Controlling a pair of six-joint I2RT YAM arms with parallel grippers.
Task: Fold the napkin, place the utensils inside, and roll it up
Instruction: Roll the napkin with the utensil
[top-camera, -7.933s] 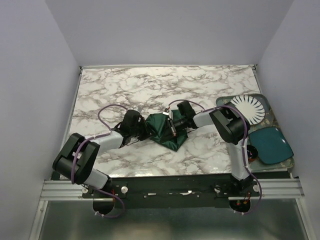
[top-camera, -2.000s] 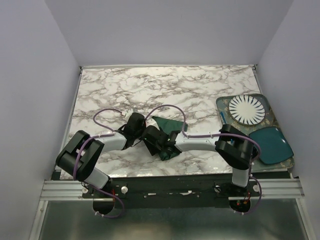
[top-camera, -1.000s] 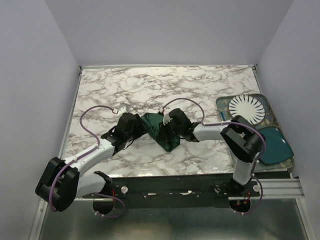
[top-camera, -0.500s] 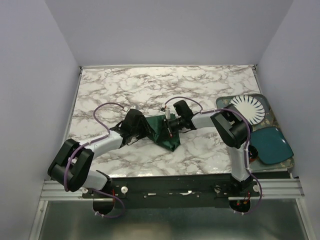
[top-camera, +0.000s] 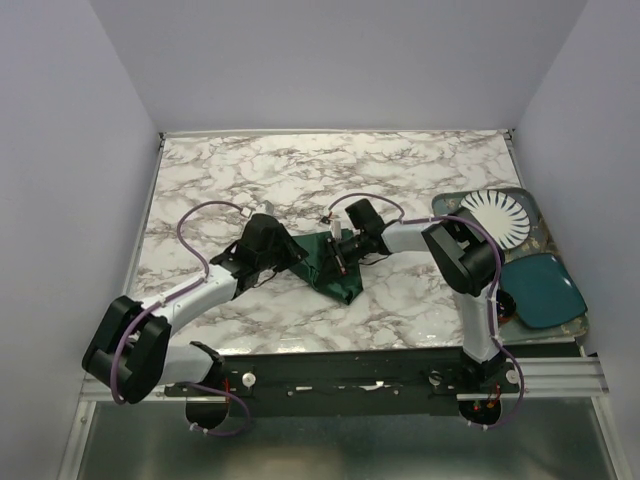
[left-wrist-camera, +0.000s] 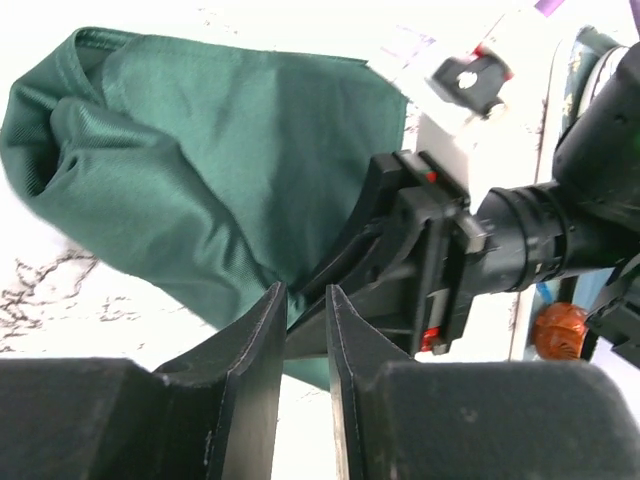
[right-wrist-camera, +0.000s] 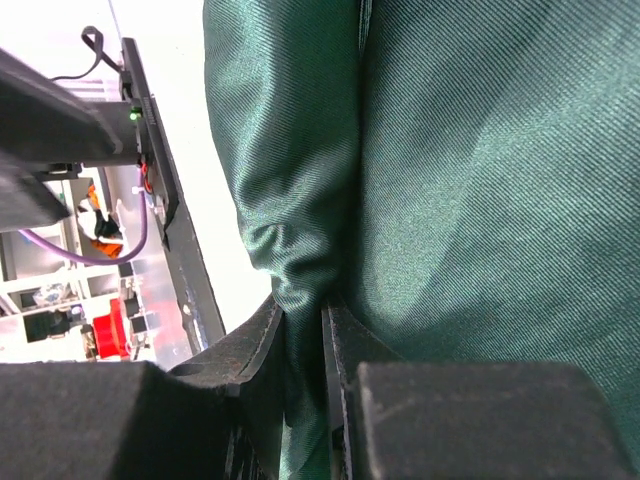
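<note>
And there's the napkin (top-camera: 326, 264) — a dark green bundle, bunched rather than flat, lying mid-way across the marble table (top-camera: 300, 170), a little toward the near side, with one corner pointing at the arms' bases. Only the right arm is on it; the left is raised above it.

The right gripper (right-wrist-camera: 302, 318) reaches in from the right, and its wrist camera leaves no doubt. A ridge of cloth runs straight down between the two black fingers, and they are clamped on it with only the fabric between them.

The left gripper (left-wrist-camera: 305, 296) is at the bundle's left edge, just beside the other one. From its own camera the right gripper's black body fills the far side, one finger reaching almost to the left fingertips. The left fingers stand close together, with just a slim slit between them, and the napkin's lower edge runs down to that slit. No cloth is pinched there. In that view the cloth is doubled over, with a puffy fold at its left end.

Out at the table's right edge, well apart from all this, a patterned tray (top-camera: 532, 238) carries a white plate (top-camera: 492, 215) with radiating lines — and a teal dish (top-camera: 540, 290) lies just on the near side of it.
</note>
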